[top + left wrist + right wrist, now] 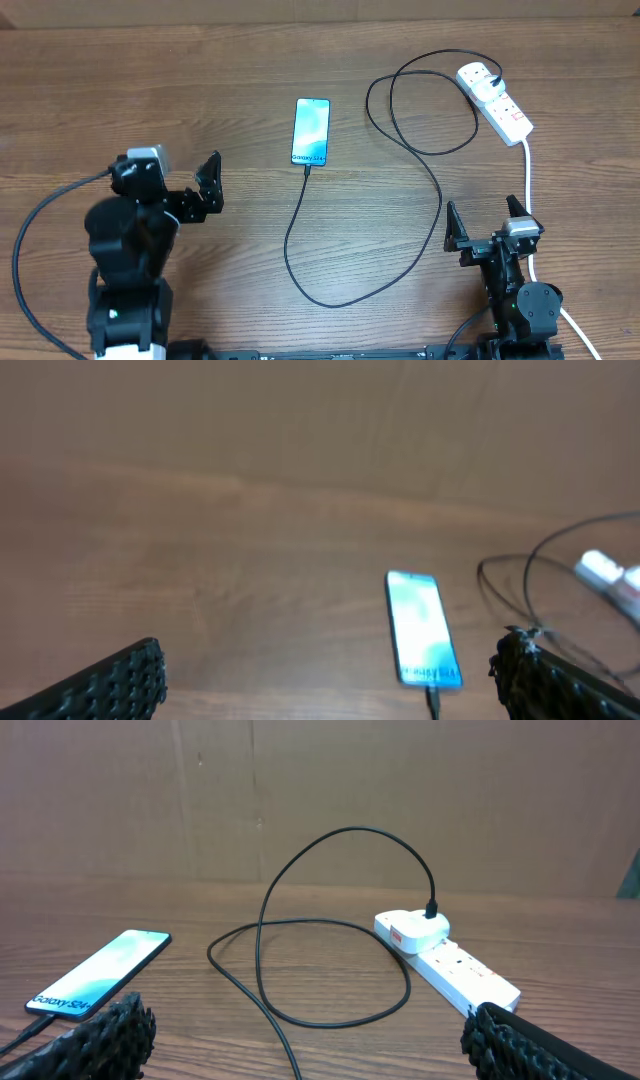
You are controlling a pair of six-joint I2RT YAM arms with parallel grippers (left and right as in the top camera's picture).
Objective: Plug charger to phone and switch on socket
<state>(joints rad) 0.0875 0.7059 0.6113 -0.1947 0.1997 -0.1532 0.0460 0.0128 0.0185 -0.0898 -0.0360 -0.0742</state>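
table (120,80) left of phone (311,131) — open | charger (439,198) loops lie between phone and socket (495,100)

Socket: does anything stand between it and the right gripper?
Nothing visible does. Bare table separates the right gripper and the socket; its white cord and the charger lie flat on either side.

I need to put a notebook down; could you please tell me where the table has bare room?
Bare: the wide stretch left of the phone, beyond the left fingers. Crowded: right of the phone, with cable loops and the power strip.
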